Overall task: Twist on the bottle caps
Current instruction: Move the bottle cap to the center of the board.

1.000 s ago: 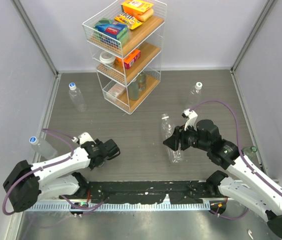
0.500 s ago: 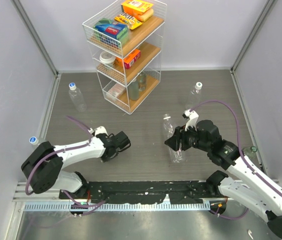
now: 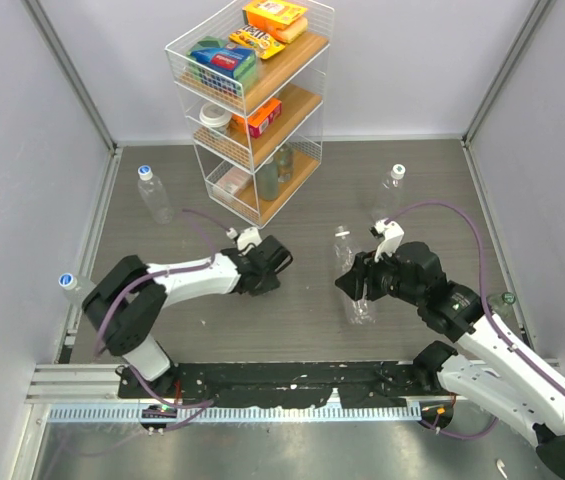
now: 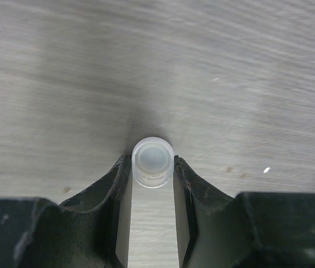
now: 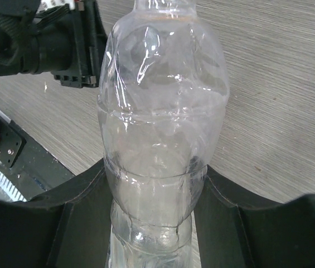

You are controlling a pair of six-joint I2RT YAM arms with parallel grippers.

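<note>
Left wrist view: the left claw [image 4: 152, 168] is partly closed, its two fingertips pinching a small white cap [image 4: 153, 159] by its sides. The cap hangs above bare table [image 4: 241, 67] and touches nothing else.

In the right wrist view, the right claw [image 5: 154, 187] is about half open and clamped on the lower ribbed body of the open bottle [image 5: 163, 111], one jaw on each side. The left arm shows dark at 10 o'clock of that bottle.

From the top camera the held bottle stands roughly upright just to the 4 o'clock side of the table's middle, its neck bare. The left claw is at 9 o'clock of it, near but clearly apart, so the cap has not yet met the threads.

Farther out, the back-left bottle [image 3: 154, 197] at 10 o'clock, the back-right bottle [image 3: 389, 190] at 1 o'clock and the far-left bottle [image 3: 77, 290] at 9 o'clock by the wall each carry a cap. The wire rack [image 3: 307, 75] stands at 12 o'clock.

By this layout the job looks mostly done, with three bottles capped and one left. What seems to remain is bringing the cap over the bare neck, seating it squarely and turning it down while the right claw keeps the bottle steady. How tightly the three capped bottles are screwed cannot be judged.
</note>
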